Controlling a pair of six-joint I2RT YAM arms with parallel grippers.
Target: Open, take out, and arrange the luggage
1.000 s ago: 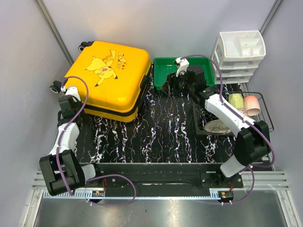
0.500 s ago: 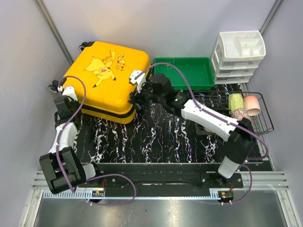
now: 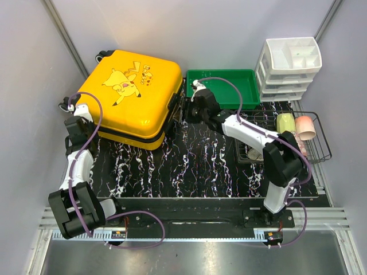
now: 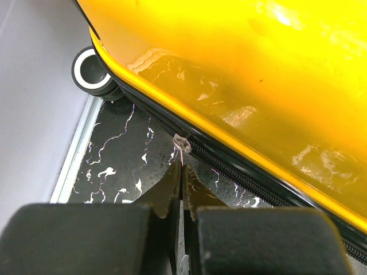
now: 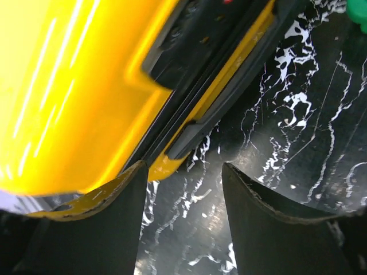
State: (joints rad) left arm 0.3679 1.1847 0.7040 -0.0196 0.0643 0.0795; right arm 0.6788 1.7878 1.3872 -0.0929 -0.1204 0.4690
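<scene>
At the far left of the black marbled table, the yellow Pikachu suitcase lies flat, zipped closed. The left gripper is pinched tight on the zipper pull by its near-left corner. The right gripper stands spread and empty, just beside its right edge.

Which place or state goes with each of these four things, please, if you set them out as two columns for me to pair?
Column one:
1. luggage
2. green tray
3. left tool
4. right tool

Column two:
A. open, at the luggage's right edge
B. lying flat, far left
C. shut, tips just below the zipper pull
D. far side, right of the luggage

Pairs: 1-B, 2-D, 3-C, 4-A
</scene>
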